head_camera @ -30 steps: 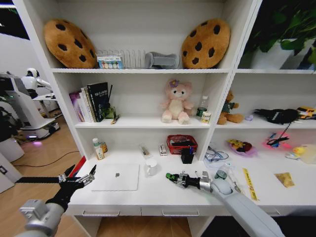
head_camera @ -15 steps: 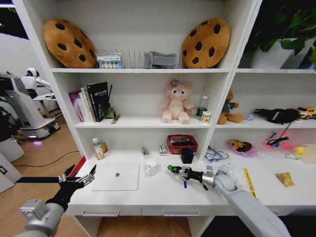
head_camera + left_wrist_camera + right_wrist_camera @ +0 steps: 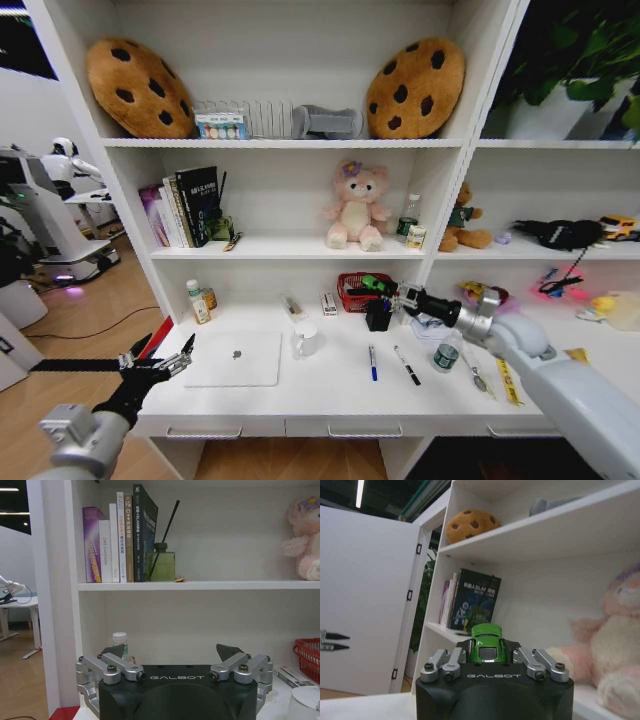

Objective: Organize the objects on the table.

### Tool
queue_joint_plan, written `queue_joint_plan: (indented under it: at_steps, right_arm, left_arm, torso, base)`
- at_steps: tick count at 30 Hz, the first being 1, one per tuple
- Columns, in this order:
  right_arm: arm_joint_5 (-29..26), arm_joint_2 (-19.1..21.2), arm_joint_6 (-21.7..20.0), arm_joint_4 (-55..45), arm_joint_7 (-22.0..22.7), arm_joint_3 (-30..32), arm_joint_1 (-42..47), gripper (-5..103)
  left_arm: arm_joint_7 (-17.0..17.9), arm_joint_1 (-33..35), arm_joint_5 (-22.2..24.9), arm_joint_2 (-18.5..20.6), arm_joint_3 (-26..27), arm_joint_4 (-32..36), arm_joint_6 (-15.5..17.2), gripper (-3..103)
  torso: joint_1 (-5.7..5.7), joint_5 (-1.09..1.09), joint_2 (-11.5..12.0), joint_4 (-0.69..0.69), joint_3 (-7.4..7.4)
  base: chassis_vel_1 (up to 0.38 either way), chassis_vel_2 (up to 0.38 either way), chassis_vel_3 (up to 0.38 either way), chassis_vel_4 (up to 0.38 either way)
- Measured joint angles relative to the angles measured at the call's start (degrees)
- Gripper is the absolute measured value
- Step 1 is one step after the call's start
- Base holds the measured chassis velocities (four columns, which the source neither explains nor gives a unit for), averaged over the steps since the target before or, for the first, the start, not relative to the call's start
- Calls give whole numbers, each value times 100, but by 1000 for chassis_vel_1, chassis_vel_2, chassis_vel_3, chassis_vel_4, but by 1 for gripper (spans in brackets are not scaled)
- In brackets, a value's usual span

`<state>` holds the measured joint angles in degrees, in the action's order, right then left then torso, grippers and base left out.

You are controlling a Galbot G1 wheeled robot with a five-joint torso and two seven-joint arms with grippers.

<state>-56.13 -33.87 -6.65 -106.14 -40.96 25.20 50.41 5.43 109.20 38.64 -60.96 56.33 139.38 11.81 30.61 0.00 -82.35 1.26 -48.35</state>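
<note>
At centre right of the head view, the right gripper (image 3: pixel 376 286) hangs above the black pen cup (image 3: pixel 378 316) near the red basket (image 3: pixel 366 291), its fingers (image 3: pixel 451 661) closed on a small green toy car (image 3: pixel 487 643), which sits between them with its long axis along the fingers. The blue pen (image 3: pixel 372 362) and black pen (image 3: pixel 407 365) lie on the counter (image 3: pixel 330 390), pointing front to back. The laptop (image 3: pixel 235 358) lies flat lower left. The left gripper (image 3: pixel 157 368) hovers spread open at lower left.
</note>
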Motion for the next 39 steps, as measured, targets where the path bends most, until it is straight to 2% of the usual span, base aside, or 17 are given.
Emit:
queue_joint_plan:
  at_steps: [2,3,6,8,10,11,13,15,16,18,19,21,23,26,29,34,39]
  right_arm:
    - [-288,-54,-266,11,212,-761,-1120,35]
    - [-288,-54,-266,11,212,-761,-1120,35]
    - [-283,-220,-370,310,263,-1448,-1903,35]
    - [-140,-653,-435,836,288,-2188,-2782,35]
    - [-87,-789,-446,985,291,-2345,-3000,35]
    - [29,-1098,-467,1372,287,-2726,-3480,35]
    - [89,-1249,-469,1593,274,-2917,-3698,35]
    - [277,-1706,-470,2364,166,-3473,-4334,35]
    - [277,-1706,-470,2364,166,-3473,-4334,35]
    - [379,-2112,-608,3013,158,-3843,-4829,35]
    - [379,-2112,-608,3013,158,-3843,-4829,35]
    - [595,-2594,-692,3832,106,-4209,-5328,35]
    - [641,-2713,-703,4025,93,-4281,-5448,35]
    - [965,-3489,-729,5043,-133,-4615,-6005,35]
    - [1099,-3753,-789,5368,-230,-4756,-6162,35]
    - [1371,-3863,-894,5472,-239,-4798,-6109,35]
    - [1511,-3757,-962,5400,-222,-4773,-5914,35]
  left_arm:
    - [0,0,0,0,0,0,0,100]
    - [0,0,0,0,0,0,0,100]
    - [1,0,0,0,0,0,0,100]
    - [0,0,0,0,0,0,0,100]
    - [-2,0,0,0,-1,0,0,100]
    - [0,0,0,0,0,0,0,100]
    - [-1,0,0,0,0,0,0,100]
    - [-4,0,0,0,0,0,0,100]
    - [-4,0,0,0,0,0,0,100]
    - [-1,0,0,1,0,0,0,100]
    - [-1,0,0,1,0,0,0,100]
    - [0,0,0,0,0,0,0,100]
    - [0,0,-1,1,0,0,0,100]
    - [-3,0,0,1,-1,0,0,100]
    - [0,0,0,1,0,0,0,100]
    - [0,0,0,0,0,0,0,100]
    - [0,0,0,0,0,0,0,100]
  torso:
    - [0,-1,0,-4,0]
    - [0,-1,0,-4,0]
    - [0,-1,0,-6,-1]
    - [1,1,1,-1,-1]
    - [1,0,1,-2,-1]
    - [2,-1,1,-3,-1]
    - [2,-2,1,-4,-1]
    - [2,0,1,-5,-2]
    - [2,0,1,-5,-2]
    - [2,-3,1,-3,-2]
    - [2,-3,1,-3,-2]
    - [2,0,1,-2,-2]
    - [2,-1,1,0,-2]
    - [2,-2,2,-7,-1]
    - [2,-3,1,-8,-1]
    - [1,-1,1,0,0]
    - [1,1,1,-1,-1]
  base:
    - [0,0,0,0]
    - [0,0,0,0]
    - [0,0,0,0]
    - [0,0,0,0]
    - [0,0,0,0]
    - [0,0,0,0]
    - [0,0,0,0]
    - [0,0,0,0]
    - [0,0,0,0]
    - [0,0,0,0]
    - [0,0,0,0]
    - [0,0,0,0]
    - [0,0,0,0]
    - [0,0,0,0]
    - [0,0,0,0]
    - [0,0,0,0]
    - [0,0,0,0]
